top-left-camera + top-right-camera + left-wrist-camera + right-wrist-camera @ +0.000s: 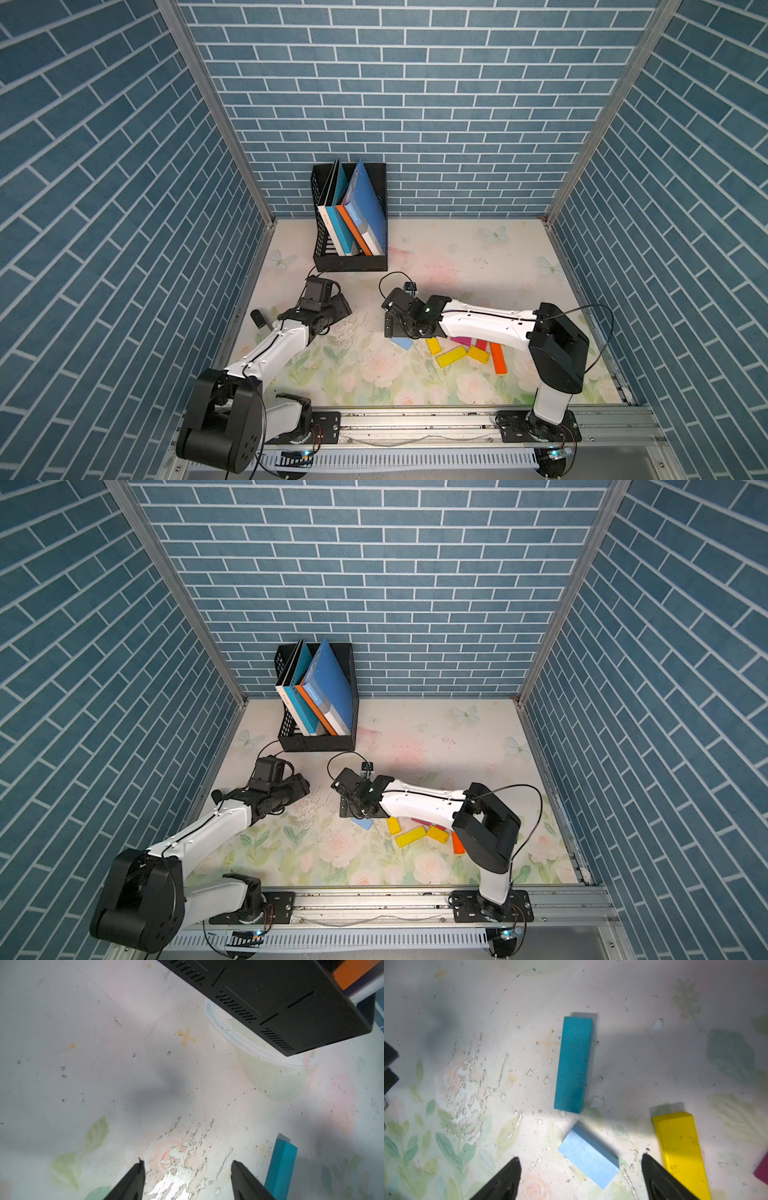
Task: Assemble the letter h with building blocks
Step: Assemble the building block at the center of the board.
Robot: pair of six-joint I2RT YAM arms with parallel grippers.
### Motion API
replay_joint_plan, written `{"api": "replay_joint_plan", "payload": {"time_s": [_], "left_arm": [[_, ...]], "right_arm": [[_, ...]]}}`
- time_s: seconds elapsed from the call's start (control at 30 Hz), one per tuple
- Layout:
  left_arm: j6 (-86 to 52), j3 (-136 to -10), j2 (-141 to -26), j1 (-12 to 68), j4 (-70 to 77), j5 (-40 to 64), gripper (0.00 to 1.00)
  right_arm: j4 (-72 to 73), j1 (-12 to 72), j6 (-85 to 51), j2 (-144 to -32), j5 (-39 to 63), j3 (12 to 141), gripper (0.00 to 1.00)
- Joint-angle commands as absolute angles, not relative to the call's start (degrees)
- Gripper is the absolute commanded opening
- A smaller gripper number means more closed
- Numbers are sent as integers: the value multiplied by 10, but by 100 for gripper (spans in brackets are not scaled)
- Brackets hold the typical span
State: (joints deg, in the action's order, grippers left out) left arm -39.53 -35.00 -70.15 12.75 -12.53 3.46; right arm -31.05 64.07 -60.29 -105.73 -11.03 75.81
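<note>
Left gripper (188,1165): jaws apart, empty, over bare tabletop (83,1043).
Right gripper (580,1159): jaws spread wide, gripping nothing, over the light blue block (588,1157), which lies flat between the tips and touches neither.
Teal block (573,1064): flat, just past the light blue block, not touching it; hidden under the right gripper in both top views.
Other blocks: yellow blocks (453,356), orange block (497,358) and magenta block (461,340) clustered near the tabletop edge by the arm bases, right of middle.
Book rack (349,262): far edge, left of middle.
</note>
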Motion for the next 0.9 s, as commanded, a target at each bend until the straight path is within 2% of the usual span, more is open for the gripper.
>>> {"api": "replay_joint_plan", "payload": {"time_s": [0.0,0.37,0.87], "left_arm": [[-381,-370,-710,125,-143,30,72],[-356,-367,-726,125,-141,52,73],[-352,-356,-704,126,-141,75,71]], "right_arm": [[-373,641,-652,-1094,-118,777,91],[-371,645,-682,-1151,-115,777,89],[-414,674,-714,-1120,-117,749,86]]}}
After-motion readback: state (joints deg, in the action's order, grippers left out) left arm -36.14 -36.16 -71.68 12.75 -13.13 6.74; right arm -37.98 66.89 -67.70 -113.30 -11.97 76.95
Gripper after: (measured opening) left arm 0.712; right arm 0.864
